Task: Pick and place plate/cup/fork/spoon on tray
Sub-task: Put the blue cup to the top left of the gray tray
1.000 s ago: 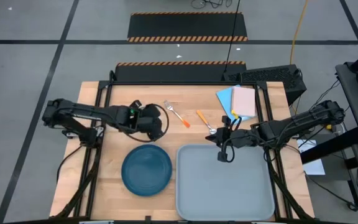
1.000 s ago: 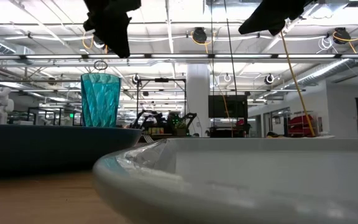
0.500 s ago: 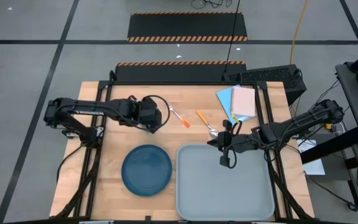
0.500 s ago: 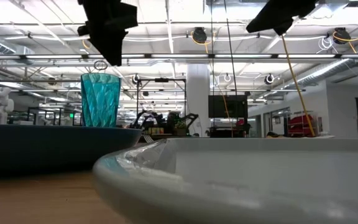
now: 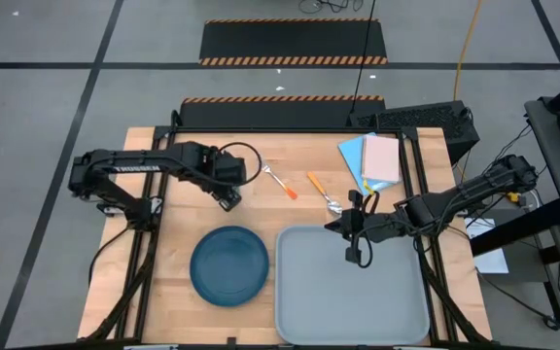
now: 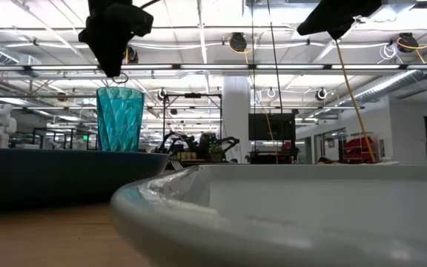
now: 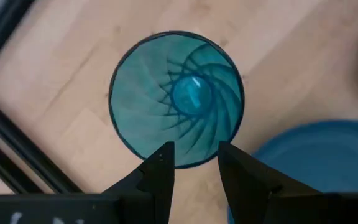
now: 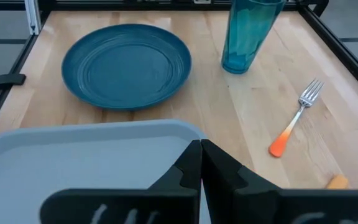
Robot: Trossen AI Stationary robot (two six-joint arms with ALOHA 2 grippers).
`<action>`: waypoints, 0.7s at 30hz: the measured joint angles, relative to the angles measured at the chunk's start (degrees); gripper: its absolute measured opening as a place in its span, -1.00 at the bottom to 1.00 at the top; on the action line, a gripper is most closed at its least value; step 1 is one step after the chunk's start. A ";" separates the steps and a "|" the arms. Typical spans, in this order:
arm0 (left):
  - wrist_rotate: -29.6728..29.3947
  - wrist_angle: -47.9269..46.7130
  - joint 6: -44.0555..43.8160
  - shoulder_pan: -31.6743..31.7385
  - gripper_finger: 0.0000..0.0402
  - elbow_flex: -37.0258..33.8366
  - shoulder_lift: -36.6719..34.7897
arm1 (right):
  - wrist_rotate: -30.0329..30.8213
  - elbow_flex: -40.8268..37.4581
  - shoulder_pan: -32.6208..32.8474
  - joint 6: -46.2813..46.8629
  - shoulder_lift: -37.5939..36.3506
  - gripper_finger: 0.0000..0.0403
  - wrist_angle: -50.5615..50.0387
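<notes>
A: From overhead, what did you count?

B: One round dark teal plate (image 5: 229,265) on the bare wood, one pale grey-blue tray (image 5: 352,284) with rounded corners just beside it, one fork (image 5: 278,181) and one spoon (image 5: 320,191), both orange-handled, lying apart behind the tray. Two flat sheets, blue and pink (image 5: 372,158), lay at the far edge of the table (image 5: 163,292). The cup was hidden under the left gripper (image 5: 227,191).

A: And the right gripper (image 5: 356,249)?

B: Over the tray's far edge, fingers pressed together, holding nothing.

A: The table-level view?

B: One cup (image 6: 119,119), a translucent teal tumbler with ribbed walls, stood upright behind the plate's dark rim (image 6: 58,174). The tray's smooth rim (image 6: 273,200) filled the foreground. Both arms were cut off at the top; the left one hung right above the cup.

A: The left wrist?

B: It looked straight down into the cup (image 7: 176,99), swirled ribs inside. The two dark fingers (image 7: 159,177) stood partly apart above the rim, gripping nothing. A slice of plate (image 7: 309,158) was cut off at the edge.

A: The right wrist?

B: One plate (image 8: 127,64), the cup (image 8: 246,37) with its top cut off, one fork (image 8: 294,119), the tray's corner (image 8: 92,155). An orange tip (image 8: 337,182) barely showed.
</notes>
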 joint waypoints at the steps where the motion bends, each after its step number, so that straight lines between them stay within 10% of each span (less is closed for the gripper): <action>1: 1.21 0.06 1.03 0.35 -0.33 0.00 0.00 | 0.00 0.00 0.00 0.00 0.00 -1.00 0.00; 12: 3.40 1.98 8.62 0.20 0.06 -1.15 1.46 | -0.20 -0.04 0.00 -0.74 0.00 -1.00 -0.02; 21: 1.36 8.78 15.50 0.21 -0.01 -7.50 1.66 | -0.24 -0.04 0.00 -1.39 0.00 -1.00 -0.07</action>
